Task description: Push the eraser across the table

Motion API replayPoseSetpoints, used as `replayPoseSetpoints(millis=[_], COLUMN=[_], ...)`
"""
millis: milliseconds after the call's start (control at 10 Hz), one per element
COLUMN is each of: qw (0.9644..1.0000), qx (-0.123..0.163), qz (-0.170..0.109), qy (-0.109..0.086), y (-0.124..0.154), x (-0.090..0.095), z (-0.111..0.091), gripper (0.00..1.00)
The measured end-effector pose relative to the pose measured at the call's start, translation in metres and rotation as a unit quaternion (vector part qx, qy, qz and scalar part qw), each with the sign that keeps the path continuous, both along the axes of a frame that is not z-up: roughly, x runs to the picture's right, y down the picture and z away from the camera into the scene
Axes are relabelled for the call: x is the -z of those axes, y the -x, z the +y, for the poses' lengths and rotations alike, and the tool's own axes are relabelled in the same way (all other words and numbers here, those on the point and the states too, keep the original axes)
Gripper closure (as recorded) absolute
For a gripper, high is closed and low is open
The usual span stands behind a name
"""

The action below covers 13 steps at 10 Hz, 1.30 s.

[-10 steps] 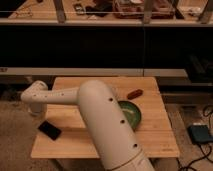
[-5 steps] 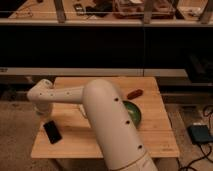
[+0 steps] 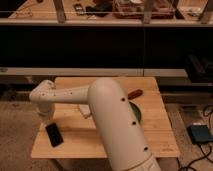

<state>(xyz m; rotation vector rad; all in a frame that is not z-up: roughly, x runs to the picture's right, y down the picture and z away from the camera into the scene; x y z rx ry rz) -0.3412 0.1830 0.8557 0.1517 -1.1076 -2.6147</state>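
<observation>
Backdrop: dark shelving runs along the far side; we see clutter on its top level, too small to name.
Floor: speckled; a blue box lies to the right of the table, with a cable beside it.
Table: light wood, plank grain, roughly square.
Arm: thick and white; it rises from the bottom edge and bends left over the table.
End effector: low at the table's left side, just behind the eraser's far end. It stands narrow; we cannot tell whether it touches the eraser.
Eraser: flat black slab lying on the table near the front left corner, set at a slant to the table edge.
Green bowl: on the table right of the arm, partly hidden by it.
Reddish-brown piece: just behind the bowl, well apart from the eraser.
</observation>
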Motion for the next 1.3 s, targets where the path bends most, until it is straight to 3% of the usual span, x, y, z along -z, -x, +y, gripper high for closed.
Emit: replayPoseSetpoints(millis=[700,1300], qw=[0.9995,0.9989], qx=[0.007,-0.002], qz=[0.027,0.040], qy=[0.011,0.023], y=[-0.034,-0.053], x=[0.005,0.028], z=[0.014,0.039], gripper=[1.00,1.00])
